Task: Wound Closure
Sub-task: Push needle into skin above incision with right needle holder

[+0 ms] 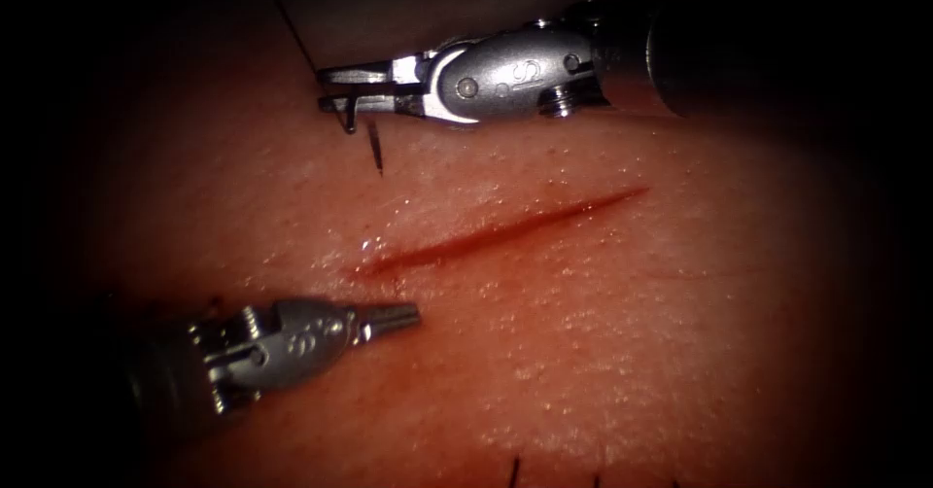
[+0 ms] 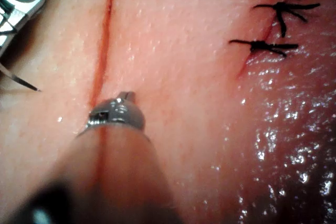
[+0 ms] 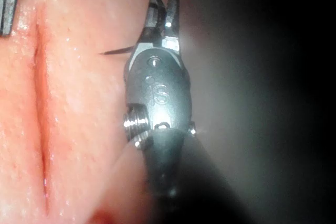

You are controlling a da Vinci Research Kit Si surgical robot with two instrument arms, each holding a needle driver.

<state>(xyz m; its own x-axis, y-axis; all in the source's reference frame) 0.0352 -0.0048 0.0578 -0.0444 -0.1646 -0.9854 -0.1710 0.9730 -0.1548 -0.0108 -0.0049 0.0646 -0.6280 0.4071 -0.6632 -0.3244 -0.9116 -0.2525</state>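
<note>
A: Taking the cut (image 1: 496, 230) as our landmark and starting at its left end, we see the left tool (image 1: 394, 318) just below that end. Its jaws are clenched together with nothing between them, and they rest on or just above the tissue (image 1: 603, 352); we cannot tell which.

B: Agreed. Above the cut's left end, we have the right tool (image 1: 340, 89), its jaws clamped on the needle (image 1: 374, 153). We think the grip sits toward the rear of the curve, though that part is hard to make out. The point hangs free toward the cut, not in the tissue.

A: The thread (image 1: 292, 26) runs up and away from those jaws, on the far side from the cut.

B: So we judge this to be the start: the cut lies open along its whole length, with no stitch across it. The next move would call for the needle point to be squared to the cut's edge.

A: Beyond the cut, on the side away from the needle, we see finished stitches (image 2: 265, 45) closing another wound. They are well apart, and nothing lies across our cut.
</note>
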